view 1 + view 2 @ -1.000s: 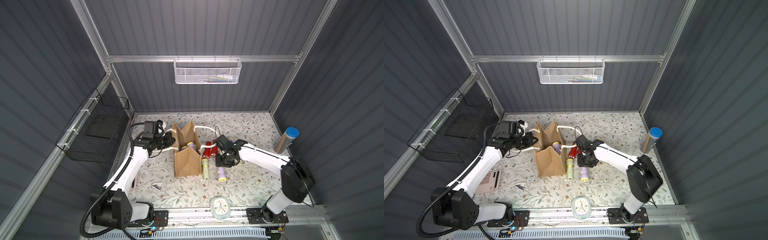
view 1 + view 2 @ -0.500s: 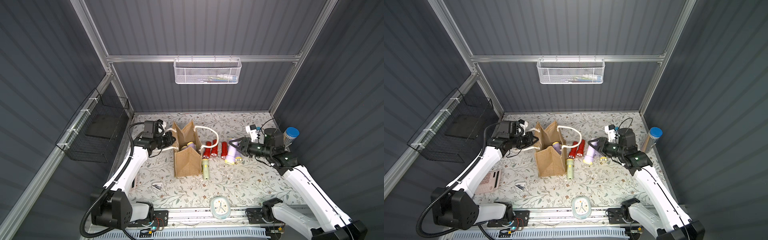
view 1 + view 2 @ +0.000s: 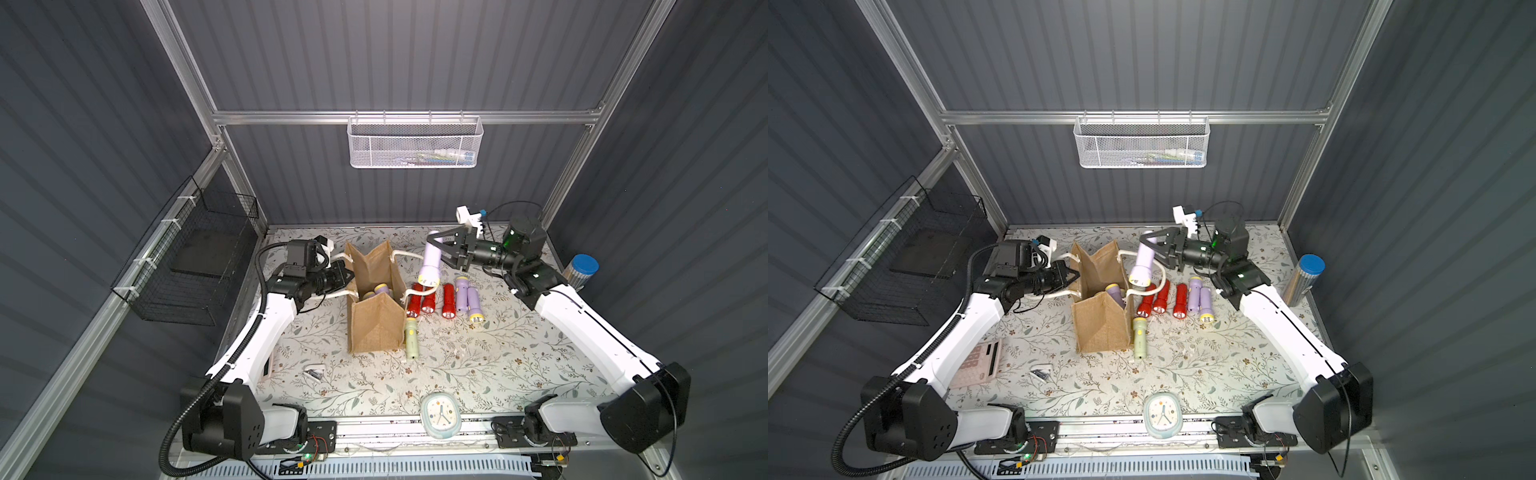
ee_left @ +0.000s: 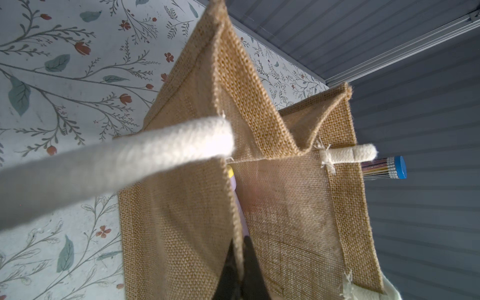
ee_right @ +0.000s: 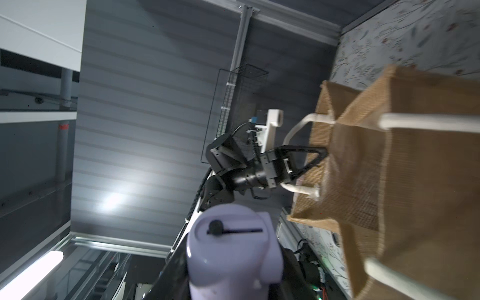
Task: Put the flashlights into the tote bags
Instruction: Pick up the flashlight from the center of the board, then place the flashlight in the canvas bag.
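The tan burlap tote bag [image 3: 374, 328] [image 3: 1100, 328] stands open at mid-table. My left gripper [image 3: 347, 276] [image 3: 1075, 276] is shut on the bag's left rim; in the left wrist view the black jaws pinch the burlap edge [image 4: 237, 233]. My right gripper [image 3: 436, 249] [image 3: 1149, 248] is shut on a lavender flashlight [image 3: 431, 264] [image 5: 228, 249], held in the air just right of the bag's mouth with its head down. A lavender flashlight with a yellow head [image 3: 380, 289] sits inside the bag. On the table lie three red flashlights [image 3: 428, 299], two lavender ones [image 3: 467, 295] and a pale green one [image 3: 411, 340].
A silver cylinder with a blue cap [image 3: 579, 272] stands at the right edge. A clock [image 3: 440, 417] lies at the front edge. A pink calculator [image 3: 976, 363] and a small clip [image 3: 316, 372] lie front left. A white mesh basket [image 3: 413, 143] hangs on the back wall and a black wire basket [image 3: 195, 266] on the left wall.
My right gripper has taken a lavender flashlight off the table, lifted it and carried it left toward the bag's mouth. The left gripper has kept its hold on the bag rim.
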Action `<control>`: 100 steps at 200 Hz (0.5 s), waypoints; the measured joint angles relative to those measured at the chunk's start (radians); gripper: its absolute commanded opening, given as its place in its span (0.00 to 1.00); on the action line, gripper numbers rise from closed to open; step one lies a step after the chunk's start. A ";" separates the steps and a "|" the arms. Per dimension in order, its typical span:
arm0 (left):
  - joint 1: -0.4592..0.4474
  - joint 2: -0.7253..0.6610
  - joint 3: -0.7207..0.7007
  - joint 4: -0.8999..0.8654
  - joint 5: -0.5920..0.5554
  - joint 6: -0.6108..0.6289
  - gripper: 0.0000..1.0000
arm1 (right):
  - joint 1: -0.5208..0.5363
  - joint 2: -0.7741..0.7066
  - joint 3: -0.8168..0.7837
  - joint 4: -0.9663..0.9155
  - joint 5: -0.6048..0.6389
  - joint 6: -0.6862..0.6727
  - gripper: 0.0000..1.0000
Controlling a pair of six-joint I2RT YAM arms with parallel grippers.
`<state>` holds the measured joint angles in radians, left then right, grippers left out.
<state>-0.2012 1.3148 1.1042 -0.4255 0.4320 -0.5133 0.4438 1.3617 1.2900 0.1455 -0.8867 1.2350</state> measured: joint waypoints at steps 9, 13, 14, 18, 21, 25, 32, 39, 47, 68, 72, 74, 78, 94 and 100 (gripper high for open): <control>0.000 0.000 0.000 0.000 0.000 0.000 0.00 | 0.029 0.029 0.064 -0.031 0.004 -0.031 0.16; 0.000 0.000 0.000 0.000 0.000 0.000 0.00 | 0.041 0.043 0.095 -0.048 0.008 -0.046 0.16; 0.000 0.000 0.000 0.000 0.000 0.000 0.00 | 0.043 0.046 0.100 -0.051 0.008 -0.049 0.16; 0.000 0.000 0.000 0.000 0.001 0.000 0.00 | 0.051 0.058 0.126 -0.068 0.012 -0.062 0.16; 0.000 0.000 0.000 0.000 0.002 0.000 0.00 | 0.059 0.072 0.150 -0.085 0.017 -0.078 0.16; 0.000 0.000 0.000 -0.001 0.002 0.000 0.00 | 0.066 0.087 0.176 -0.103 0.023 -0.092 0.16; 0.000 0.000 0.000 -0.001 0.002 0.001 0.00 | 0.076 0.112 0.217 -0.137 0.033 -0.119 0.16; 0.000 0.000 0.000 -0.002 0.002 0.001 0.00 | 0.085 0.141 0.258 -0.177 0.047 -0.146 0.16; 0.000 0.000 0.000 -0.005 0.001 0.002 0.00 | 0.095 0.172 0.294 -0.217 0.063 -0.173 0.16; 0.000 -0.004 0.000 -0.010 -0.006 0.005 0.00 | 0.114 0.245 0.346 -0.315 0.096 -0.226 0.16; 0.000 -0.006 0.000 -0.012 -0.007 0.005 0.00 | 0.117 0.257 0.352 -0.332 0.102 -0.232 0.14; 0.000 -0.008 0.000 -0.013 -0.007 0.005 0.00 | 0.120 0.267 0.356 -0.343 0.106 -0.239 0.14; 0.000 -0.010 0.000 -0.016 -0.008 0.005 0.00 | 0.123 0.280 0.364 -0.362 0.113 -0.247 0.14; 0.000 -0.022 0.000 -0.021 -0.005 0.005 0.00 | 0.144 0.345 0.399 -0.442 0.158 -0.303 0.12; 0.000 -0.027 0.000 -0.023 -0.003 0.005 0.00 | 0.151 0.368 0.415 -0.470 0.174 -0.321 0.12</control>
<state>-0.2012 1.2881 1.1046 -0.4484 0.4286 -0.5087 0.5953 1.7298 1.7046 -0.3244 -0.7128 0.9138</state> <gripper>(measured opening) 0.051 0.392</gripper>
